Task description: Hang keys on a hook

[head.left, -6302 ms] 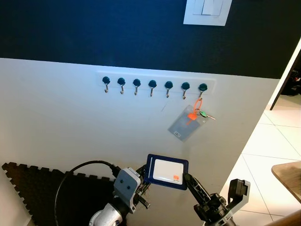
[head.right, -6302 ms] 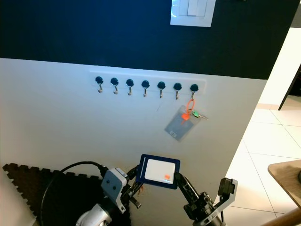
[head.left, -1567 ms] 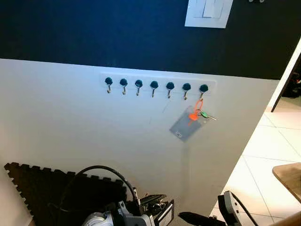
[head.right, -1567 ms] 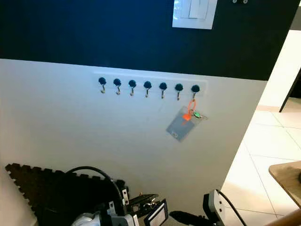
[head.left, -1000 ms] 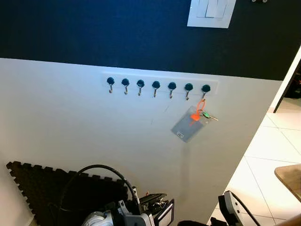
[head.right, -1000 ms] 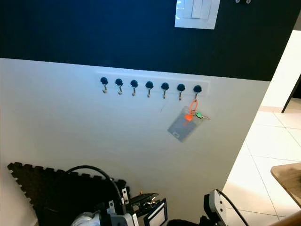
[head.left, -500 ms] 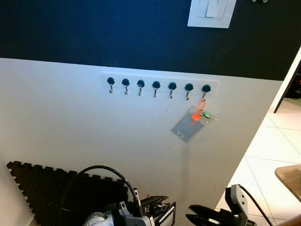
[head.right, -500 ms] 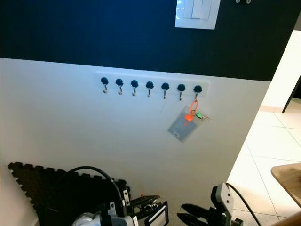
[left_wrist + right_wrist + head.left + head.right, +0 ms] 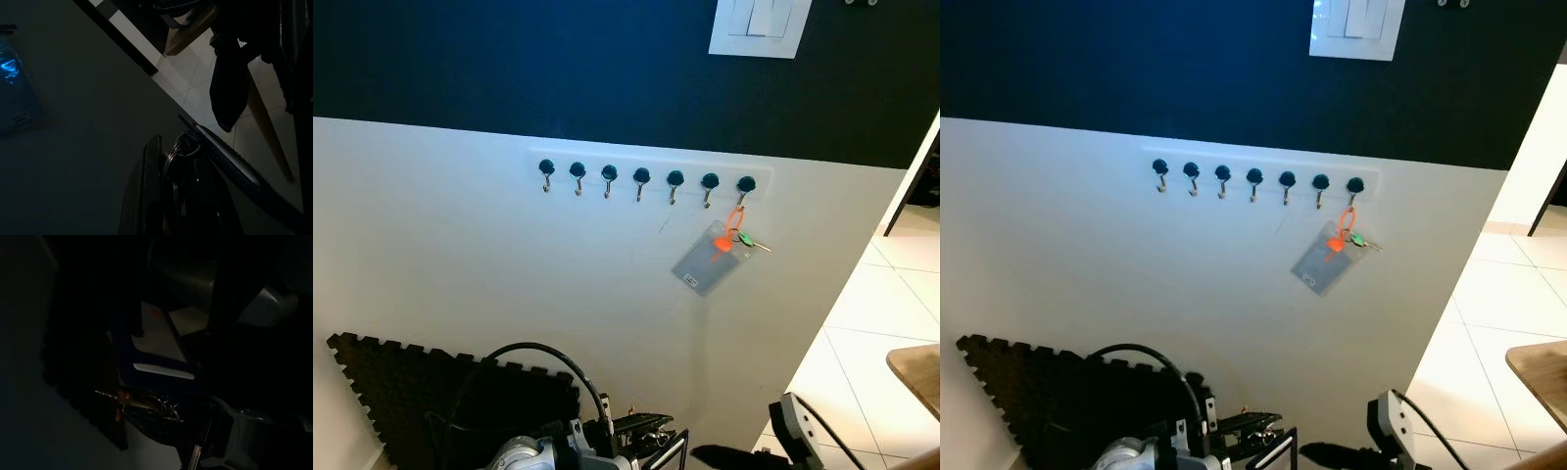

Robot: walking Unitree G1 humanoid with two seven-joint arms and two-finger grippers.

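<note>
1. Left wrist view shows the left gripper (image 9: 190, 196), its black fingers clamped on a metal key ring, with a dark card holder (image 9: 146, 196) seen edge-on beside them.
2. Seen from the head, this holder sits at the bottom edge (image 9: 671, 455), low in front of the white wall (image 9: 460, 255), well below the hook rail (image 9: 651, 176).
3. Right wrist view, very dark, shows the holder's navy frame with a white card (image 9: 161, 340) and keys (image 9: 146, 404) dangling beneath it.
4. Seven dark-capped hooks stand in a row; the rightmost hook (image 9: 745, 186) carries an orange loop (image 9: 735, 220), a green key (image 9: 746, 240) and a clear badge sleeve (image 9: 708, 259) hanging tilted.
5. Right gripper (image 9: 729, 456) lies low beside the holder; I cannot tell how its fingers stand.
6. A black foam mat (image 9: 401, 382) leans against the wall; a light switch (image 9: 759, 24) sits above.
</note>
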